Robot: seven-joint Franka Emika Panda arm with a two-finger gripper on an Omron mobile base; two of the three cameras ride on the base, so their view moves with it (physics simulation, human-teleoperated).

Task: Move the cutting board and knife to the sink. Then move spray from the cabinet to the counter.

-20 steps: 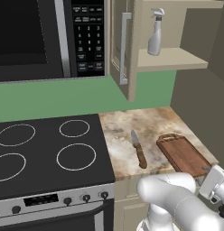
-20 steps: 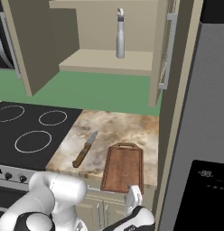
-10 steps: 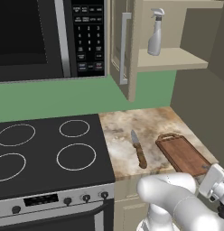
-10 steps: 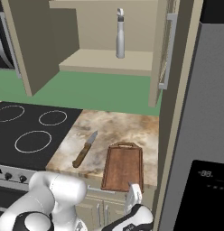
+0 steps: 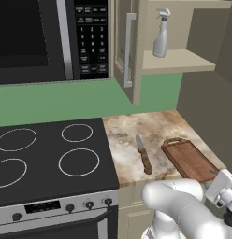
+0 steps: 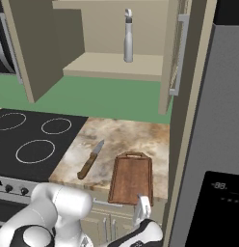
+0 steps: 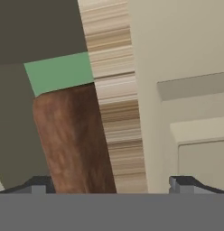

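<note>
You've moved 0 of 3: cutting board point(image 7: 73, 140) ahead of your released gripper point(image 7: 111, 182), knife point(image 5: 144, 155) and spray point(image 5: 161, 39) (shelved) untouched.

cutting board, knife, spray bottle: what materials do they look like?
Cutting board: reddish-brown wood, matte, visible grain. Knife: silvery blade, likely metal; brown handle looks wooden. Spray bottle: pale grey-white, probably plastic, though the render leaves it open.

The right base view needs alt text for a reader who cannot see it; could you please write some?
A reddish-brown cutting board and a small knife lie apart on a marbled counter beside a black stovetop. Above, an open cabinet holds an upright spray on its shelf. The arm's gripper hovers low by the board's near edge.
</note>
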